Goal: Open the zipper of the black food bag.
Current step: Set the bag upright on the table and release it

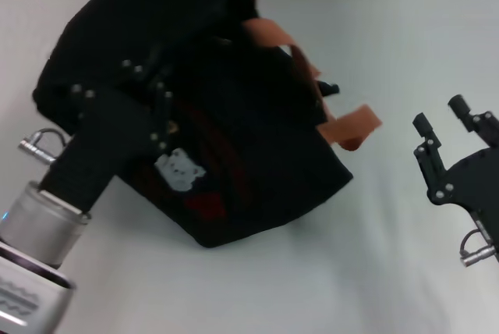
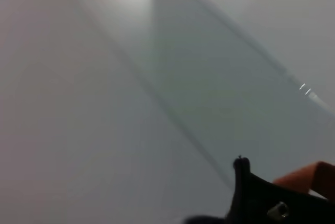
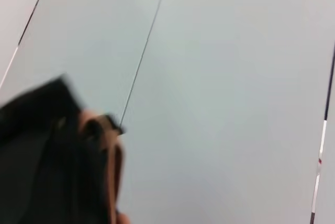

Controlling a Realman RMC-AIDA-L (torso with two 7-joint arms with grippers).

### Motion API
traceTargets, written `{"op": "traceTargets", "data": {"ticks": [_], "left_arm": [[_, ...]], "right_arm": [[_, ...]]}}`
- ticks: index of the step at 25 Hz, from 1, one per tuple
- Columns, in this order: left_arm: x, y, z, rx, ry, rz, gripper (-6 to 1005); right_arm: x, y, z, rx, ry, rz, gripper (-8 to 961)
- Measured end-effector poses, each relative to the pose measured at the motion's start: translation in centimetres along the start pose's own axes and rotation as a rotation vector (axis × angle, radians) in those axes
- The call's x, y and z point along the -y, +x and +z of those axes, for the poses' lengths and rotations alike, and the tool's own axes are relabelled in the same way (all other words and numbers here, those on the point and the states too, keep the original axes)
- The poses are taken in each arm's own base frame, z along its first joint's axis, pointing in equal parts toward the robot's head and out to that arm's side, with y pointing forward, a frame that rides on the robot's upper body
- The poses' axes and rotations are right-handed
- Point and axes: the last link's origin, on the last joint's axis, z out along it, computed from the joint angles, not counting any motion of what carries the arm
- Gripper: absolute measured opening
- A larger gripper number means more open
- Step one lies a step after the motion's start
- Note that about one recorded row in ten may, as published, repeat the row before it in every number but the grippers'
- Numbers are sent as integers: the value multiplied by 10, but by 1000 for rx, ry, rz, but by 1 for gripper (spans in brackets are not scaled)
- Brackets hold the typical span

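While the left claw (image 1: 152, 104) presses against the tilted black food bag (image 1: 234, 154) on the counter (image 1: 390, 271), its fingers unreadable, the spread right claw (image 1: 444, 125) waits apart, zipper progress hidden.

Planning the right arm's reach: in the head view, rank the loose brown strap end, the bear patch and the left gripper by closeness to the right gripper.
1. Brown strap end, on the bag's right.
2. Bear patch, on the bag's front.
3. Left gripper, on the bag's left.

Measured from the right gripper.
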Motion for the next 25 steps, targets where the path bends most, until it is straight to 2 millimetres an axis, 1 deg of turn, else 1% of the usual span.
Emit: {"op": "traceTargets", "data": {"ticks": [3, 4, 5, 7, 8, 10, 11, 12, 13, 14, 15, 16, 17, 18, 19, 22, 25], "left_arm": [[-1, -13, -20, 133, 20, -111, 85], [-1, -13, -20, 133, 20, -111, 85], [-3, -16, -25, 164, 14, -121, 85], [-9, -19, -33, 211, 3, -142, 85], [-9, -19, -33, 211, 3, -142, 85], [-12, -19, -36, 225, -1, -176, 90], [-13, -19, -36, 227, -5, -217, 94], [-17, -19, -34, 231, -19, -311, 99], [-17, -19, -34, 231, -19, -311, 103], [-22, -19, -28, 228, -46, -369, 108], [-22, -19, -28, 228, -46, -369, 112], [-26, -18, -24, 226, -66, -394, 117], [-35, -16, -16, 215, -114, -415, 121], [-35, -16, -16, 215, -114, -415, 126], [-41, -12, -12, 193, -160, -422, 130], [-46, -7, -10, 167, -200, -442, 144], [-46, -6, -9, 161, -195, -474, 157]], "right_arm": [[7, -2, 0, 26, -3, 79, 311], [9, -2, 0, 34, -4, 101, 351], [9, -2, 0, 34, -4, 101, 392], [14, -5, 0, 55, -8, 161, 473], [14, -5, 0, 55, -8, 161, 547], [20, -5, 0, 67, -24, 214, 696], [20, -5, 0, 67, -24, 214, 701], [22, -6, 0, 76, -39, 241, 706], [22, -6, 0, 76, -39, 241, 712], [23, -8, 0, 96, -49, 264, 717], [23, -8, 0, 96, -49, 264, 722], [23, -10, -1, 109, -56, 273, 727], [25, -14, -4, 136, -78, 289, 732], [25, -14, -4, 136, -78, 289, 737], [26, -17, -7, 149, -96, 300, 743], [33, -27, -21, 202, -161, 349, 754], [37, -29, -27, 206, -199, 387, 756]]}}
